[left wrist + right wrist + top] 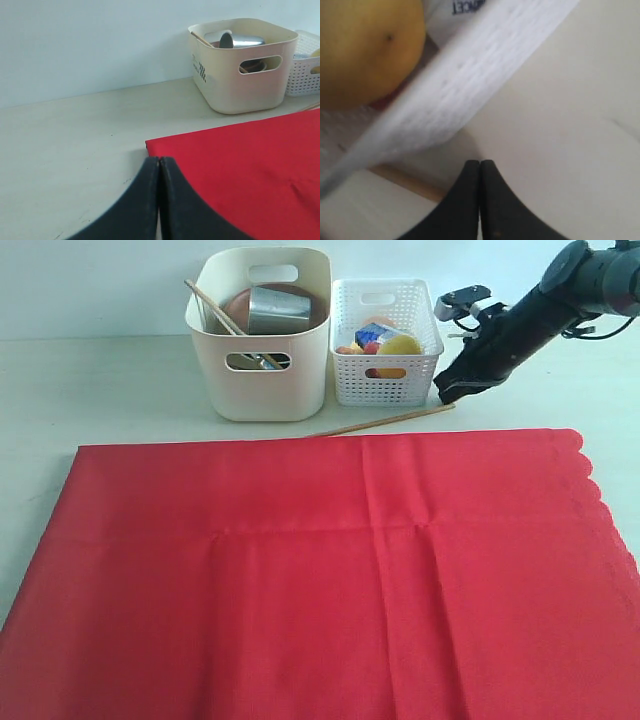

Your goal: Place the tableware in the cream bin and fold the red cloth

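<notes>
Right arm enters from the upper right of the exterior view, with the forearm slanted down and to the left. A wrist camera sits on top of the link. Right gripper points down-left, tip low. In its wrist view the two dark fingers are pressed flat together: no gap, empty. Left gripper shows only in its own wrist view. Its fingers are likewise closed tip to tip and empty, held high at a shallow angle.

Exterior view looks down across the red cloth toward the cream bin; left wrist view, well above the bench, shares both; right wrist view hugs the white basket.
</notes>
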Controlling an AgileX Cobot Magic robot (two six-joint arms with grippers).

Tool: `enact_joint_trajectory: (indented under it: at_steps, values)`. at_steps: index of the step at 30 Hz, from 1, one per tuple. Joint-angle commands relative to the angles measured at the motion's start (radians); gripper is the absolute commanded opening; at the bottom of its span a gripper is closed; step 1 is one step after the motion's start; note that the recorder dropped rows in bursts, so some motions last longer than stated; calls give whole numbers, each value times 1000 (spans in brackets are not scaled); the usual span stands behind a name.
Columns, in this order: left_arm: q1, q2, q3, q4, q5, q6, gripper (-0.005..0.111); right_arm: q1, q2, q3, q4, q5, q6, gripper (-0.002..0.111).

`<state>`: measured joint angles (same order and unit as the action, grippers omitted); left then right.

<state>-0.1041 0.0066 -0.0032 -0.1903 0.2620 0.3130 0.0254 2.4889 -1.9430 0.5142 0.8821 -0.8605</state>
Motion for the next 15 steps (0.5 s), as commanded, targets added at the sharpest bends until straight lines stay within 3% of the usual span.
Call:
enact_joint_trajectory:
  at_steps: [1,15]
  values:
    - [1,-7,3,0,-2,0,2,-22,-3,1,-171,113,91,0]
    - [1,-7,3,0,-2,0,2,-44,-198,1,-20,217,31,0]
